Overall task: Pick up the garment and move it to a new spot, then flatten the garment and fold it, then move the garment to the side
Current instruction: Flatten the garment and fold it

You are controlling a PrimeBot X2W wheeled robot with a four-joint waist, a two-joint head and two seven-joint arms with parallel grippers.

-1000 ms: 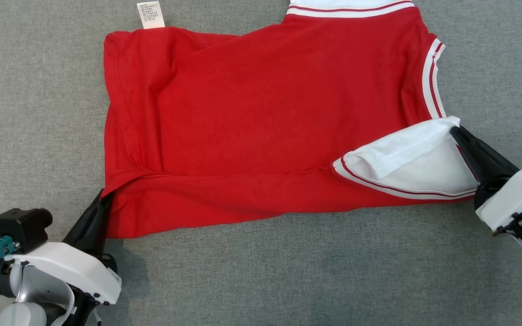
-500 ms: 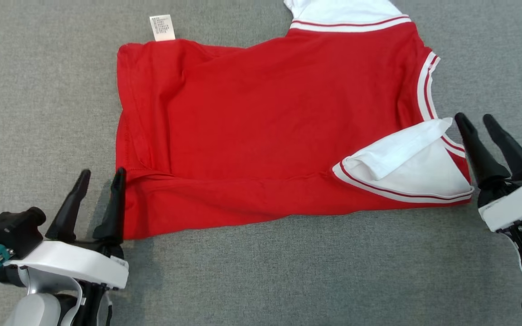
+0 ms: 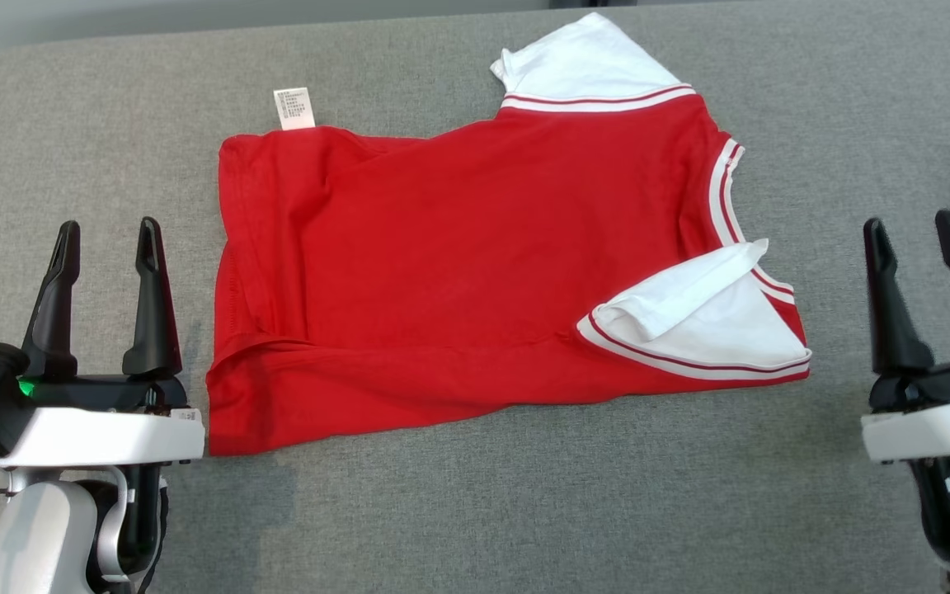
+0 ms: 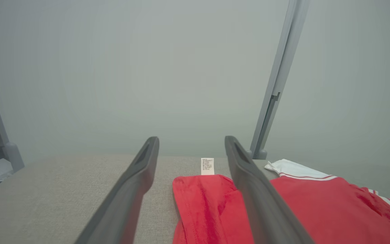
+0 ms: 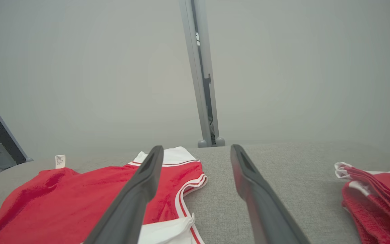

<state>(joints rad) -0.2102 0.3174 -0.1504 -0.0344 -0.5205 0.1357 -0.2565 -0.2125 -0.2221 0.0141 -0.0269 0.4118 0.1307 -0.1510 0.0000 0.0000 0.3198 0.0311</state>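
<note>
The grey bench (image 3: 475, 511) lies under the red garment (image 3: 458, 264). Its near hem is doubled over and one white sleeve is turned in, so I judge it part-folded. A red-and-white heap (image 5: 377, 193) sits well right of the garment. Beside the garment's left edge the left claw (image 3: 108, 227) stands wide and empty. Right of the sleeve the right claw (image 3: 910, 221) does likewise. Both seem poised for the next fold.

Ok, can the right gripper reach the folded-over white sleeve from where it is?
Probably yes: the right gripper is open beside the white sleeve, with bare grey table between them and nothing in the way.
</note>
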